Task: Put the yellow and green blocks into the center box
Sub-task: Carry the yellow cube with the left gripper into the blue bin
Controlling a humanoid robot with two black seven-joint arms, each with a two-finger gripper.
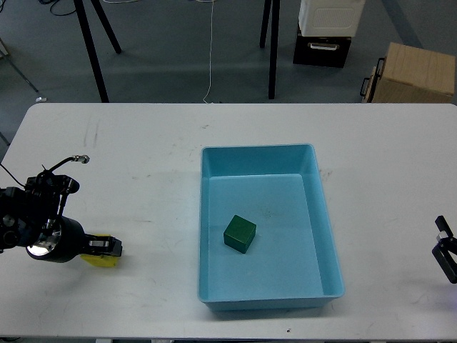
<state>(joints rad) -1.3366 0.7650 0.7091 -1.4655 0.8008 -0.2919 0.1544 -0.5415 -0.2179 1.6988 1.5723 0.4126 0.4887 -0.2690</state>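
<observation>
The dark green block (240,234) lies inside the light-blue center box (325,214), left of its middle. The yellow block (98,260) is at the front left of the white table, well outside the box. My left gripper (106,246) is right at the yellow block and covers its top; its dark fingers cannot be told apart, so whether they grip the block is unclear. My right gripper (444,244) is at the right edge of the view, raised over the table, open and empty, well right of the box.
The white table (143,143) spans the view. Beyond its far edge stand black stand legs (272,50), a white-and-black case (325,32) and a tan cardboard box (414,71) on the floor. A thin cable (68,161) loops up from my left arm.
</observation>
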